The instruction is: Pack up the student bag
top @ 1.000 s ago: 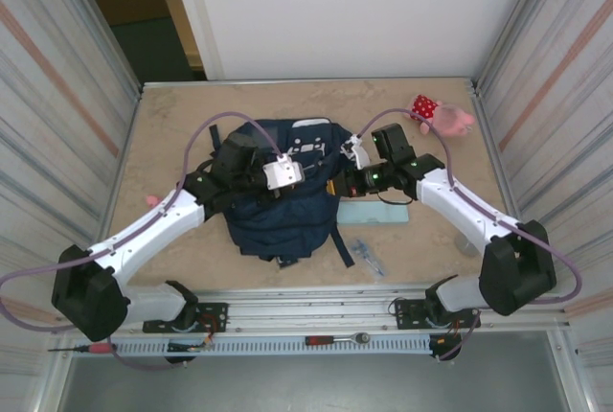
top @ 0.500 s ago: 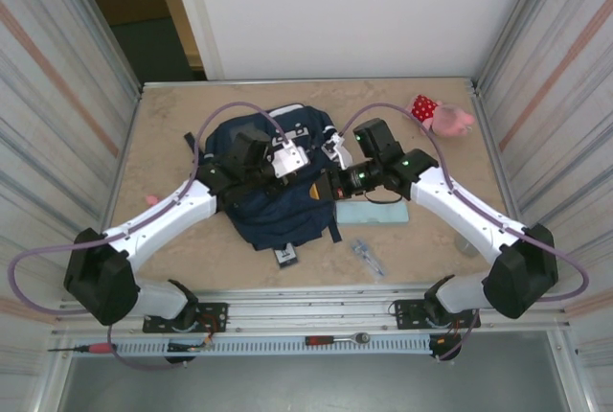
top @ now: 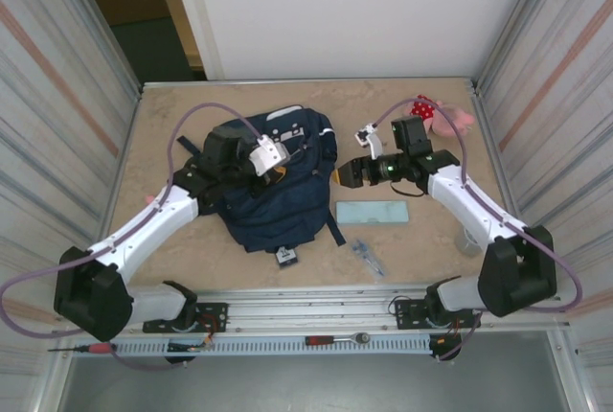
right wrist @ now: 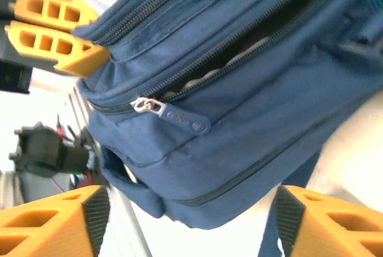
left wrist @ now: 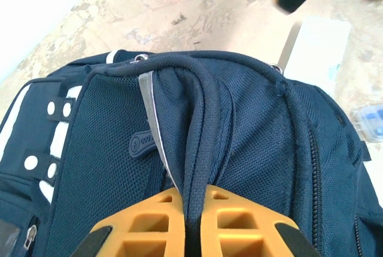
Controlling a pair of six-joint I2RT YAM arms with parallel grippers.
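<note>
**Top external view: left hand pinching the bag's loop, right hand hanging open next to it**

Watching from the top of the rig right now. The student bag (top: 273, 192) is lying on the surface (top: 172, 125), a bit left of centre and between the two arms, with its white patch pointing at the back wall. The left hand (top: 278, 168) is sitting right over it. On the left wrist camera it's clamping narrow around the carry loop (left wrist: 197, 119), and the cord is running straight down between the two orange fingers (left wrist: 149, 227).

My guess is that it's holding the loop to keep the bag propped up and steady, so the zippered side is facing the other arm.

The right hand (top: 347, 172) is hovering just beside the bag's right edge, spread wide and gripping nothing. Its own camera is looking straight at the front pockets. One zip pull (right wrist: 146, 106) is sitting partway along its track, and the pocket above is gaping a little with something pale inside, though I can't tell what.

Stuff that looks like it's waiting to go in:
- a flat pale-blue case (top: 373, 212) just right of the bag
- a small clear-ish item (top: 367, 256) near the front edge
- a pink plush toy (top: 442, 117) well off in the back right corner

So it looks like packing is barely getting going. I'd say the open hand is lining up either for a zip or for that case.
</note>
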